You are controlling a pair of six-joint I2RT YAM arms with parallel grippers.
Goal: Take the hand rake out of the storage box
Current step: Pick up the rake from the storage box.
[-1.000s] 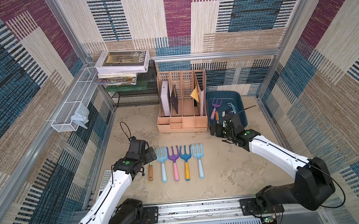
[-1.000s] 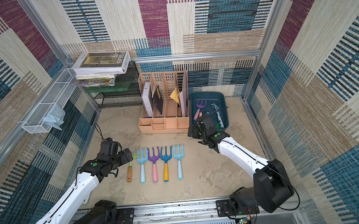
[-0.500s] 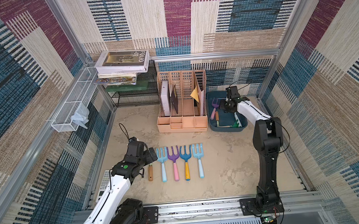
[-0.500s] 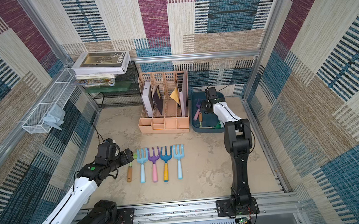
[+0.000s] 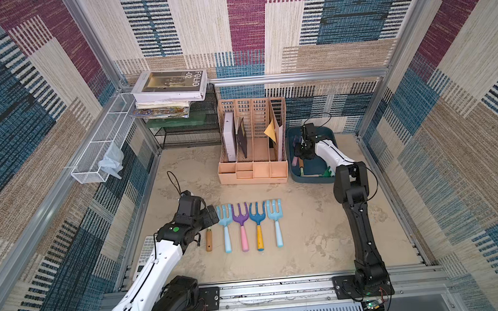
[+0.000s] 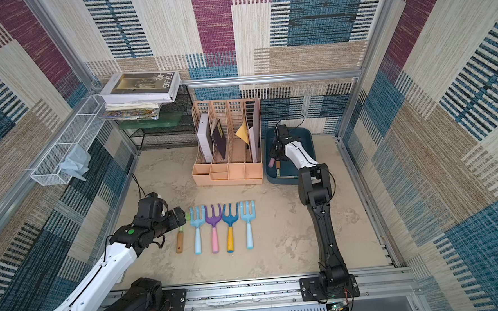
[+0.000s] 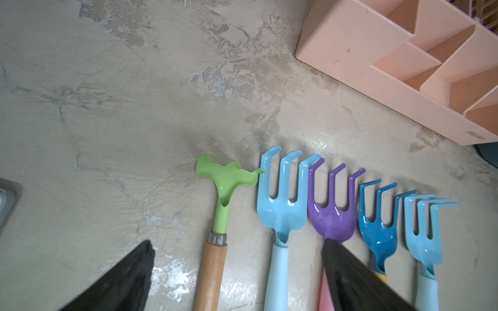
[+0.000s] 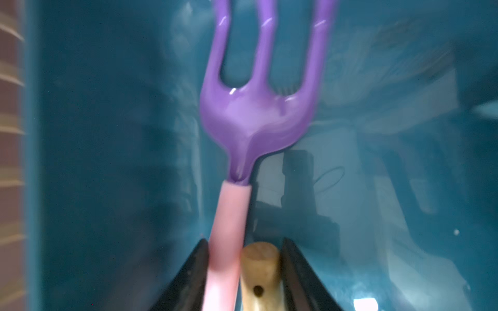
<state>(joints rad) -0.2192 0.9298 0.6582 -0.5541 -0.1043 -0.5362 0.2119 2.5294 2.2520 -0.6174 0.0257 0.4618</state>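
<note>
The teal storage box [image 5: 328, 135] [image 6: 306, 135] [image 8: 107, 134] stands at the back right, next to the peach organizer. Inside it lies a hand rake with a purple head [image 8: 256, 115] and a pink handle [image 8: 231, 215] [image 5: 294, 161] [image 6: 271, 162]. A wooden handle [image 8: 258, 269] [image 5: 301, 168] lies right beside the pink one. My right gripper [image 8: 244, 242] [image 5: 301, 150] [image 6: 275, 153] reaches down into the box, its jaws closed in on both handles together. My left gripper [image 7: 237, 243] [image 5: 213, 218] hangs open over the left end of the rake row, holding nothing.
Several hand rakes lie side by side on the table: a green one [image 7: 226, 177] [image 5: 208, 240], light blue [image 5: 225, 221], purple [image 5: 241, 218], blue [image 5: 257, 217] and light blue [image 5: 275, 212]. The peach organizer [image 5: 253, 170], a white wire basket [image 5: 95, 152] and stacked books [image 5: 169, 85] stand behind.
My right arm swung up and reached from the box's front edge deep into the box, and its jaws narrowed from wide open onto the two handles. The left arm barely moved.
</note>
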